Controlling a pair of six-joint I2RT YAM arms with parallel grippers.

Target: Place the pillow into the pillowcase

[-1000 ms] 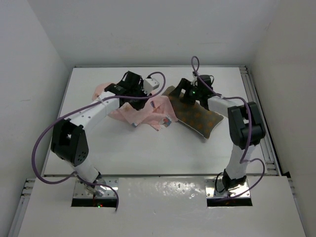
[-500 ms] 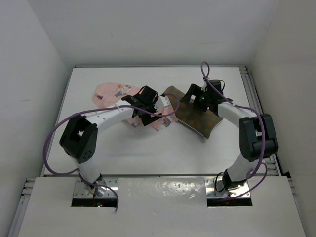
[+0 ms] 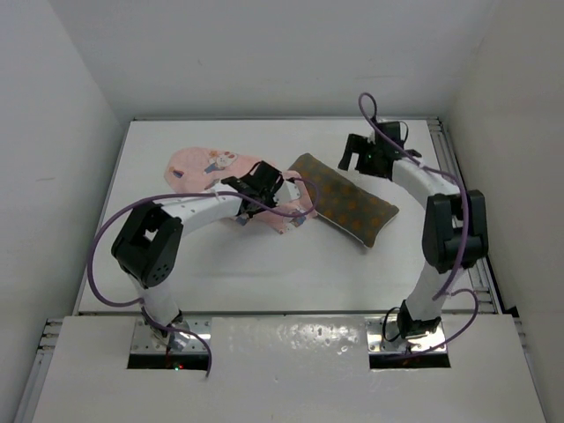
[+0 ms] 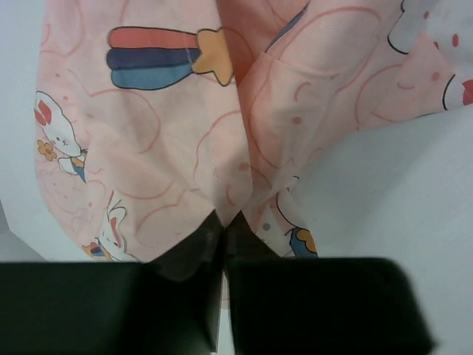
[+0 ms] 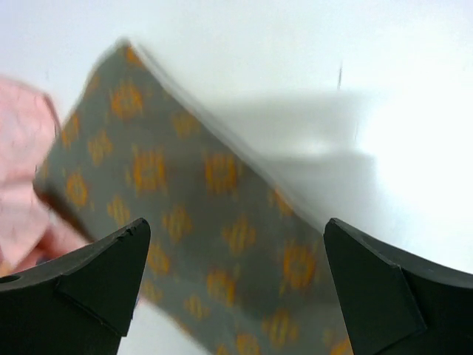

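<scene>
Since the earlier frame, we see the right gripper (image 5: 236,222) withdrawn far-right off the pillow (image 3: 348,203), fingers spread. We see the left gripper (image 4: 224,225) pinching a pillowcase (image 4: 162,155) fold.

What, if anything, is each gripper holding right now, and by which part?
Left gripper pinches a fold of the pillowcase; right gripper is open, holding nothing.

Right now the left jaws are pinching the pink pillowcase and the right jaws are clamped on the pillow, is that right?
Not quite. The right jaws are open and hold nothing: the right wrist view shows the pillow lying loose, apart from them. The left jaws do pinch the pillowcase.
</scene>
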